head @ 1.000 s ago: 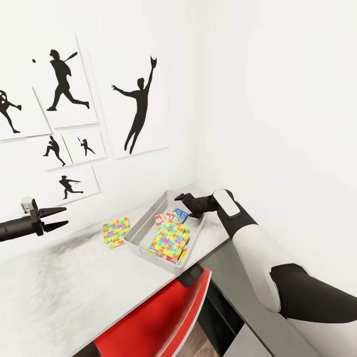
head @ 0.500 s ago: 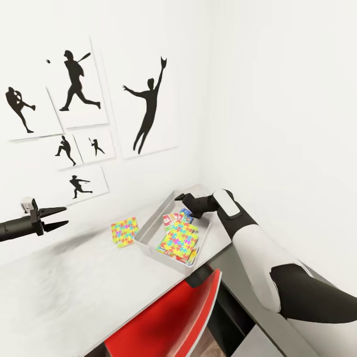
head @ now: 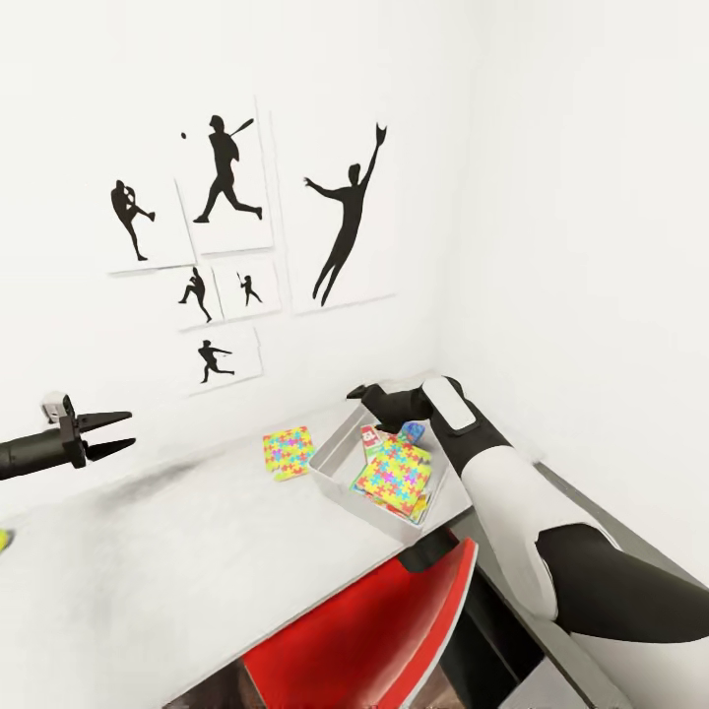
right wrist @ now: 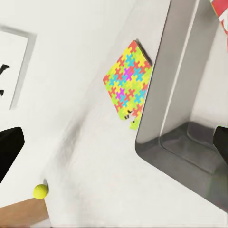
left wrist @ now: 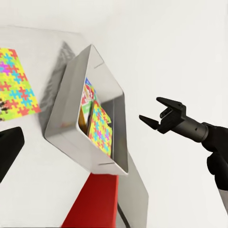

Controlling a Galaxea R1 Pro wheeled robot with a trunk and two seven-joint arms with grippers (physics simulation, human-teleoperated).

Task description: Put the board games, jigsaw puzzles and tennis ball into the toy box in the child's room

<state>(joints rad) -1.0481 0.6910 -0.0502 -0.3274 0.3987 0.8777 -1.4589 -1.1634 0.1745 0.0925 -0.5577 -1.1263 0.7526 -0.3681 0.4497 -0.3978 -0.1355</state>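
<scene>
From where I stand, the light grey open-topped toy box (head: 340, 463) sits on the pale grey tabletop (head: 148, 551) near the corner of the white walls, and it already holds a bright jigsaw-patterned flat rectangle (head: 396, 471) lying over the lettered red-and-blue board game boxes (head: 370, 437). The other thin jigsaw puzzle (head: 289, 452), all yellow, green, pink and blue interlocking shapes, lies flat on the table just beside the bin's outer wall, apart from it by a narrow strip of bare top. A small yellow tennis ball (right wrist: 41, 191) rests well away near the table's edge. The right gripper (head: 366, 393) hovers above the bin's far end with its black fingers spread and nothing between them; the left gripper (head: 110, 434) hangs over the bare stretch of table, well apart from the puzzle, its two pointed fingers likewise splayed and empty. That loose puzzle looks to me like light, stiff card, smooth on its face and so thin that there is almost no edge to bite on while it lies flush; I'd judge the safest hold is across one short edge, perhaps after nudging it so a border overhangs something. The ball should be light and springy but apt to roll off, so it wants a pinch squarely across its middle.
</scene>
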